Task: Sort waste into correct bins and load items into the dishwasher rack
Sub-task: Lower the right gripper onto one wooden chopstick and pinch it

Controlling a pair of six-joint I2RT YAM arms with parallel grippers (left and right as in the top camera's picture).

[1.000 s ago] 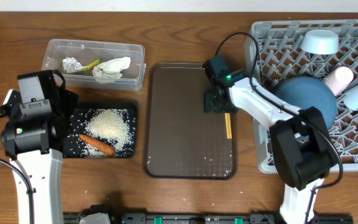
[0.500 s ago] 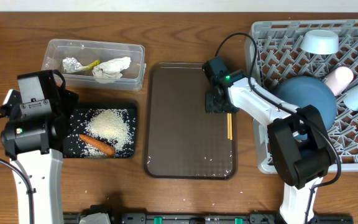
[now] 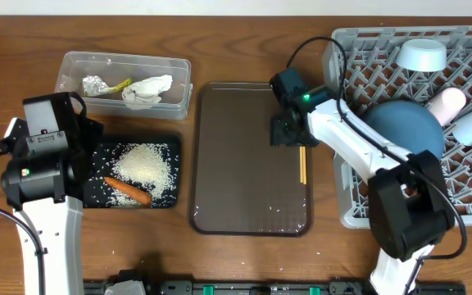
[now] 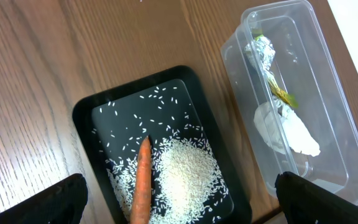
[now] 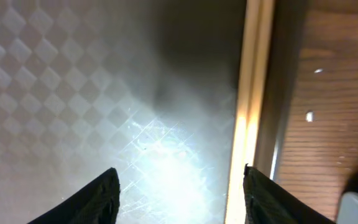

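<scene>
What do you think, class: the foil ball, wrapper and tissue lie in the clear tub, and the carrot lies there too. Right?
Not quite. The carrot lies in the black tray, beside the rice, as the overhead view shows. The foil ball, wrapper and tissue do lie in the clear tub.

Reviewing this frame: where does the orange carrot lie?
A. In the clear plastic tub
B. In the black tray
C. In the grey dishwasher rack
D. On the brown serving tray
B: the carrot lies in the black tray, right beside the heap of rice.
</scene>
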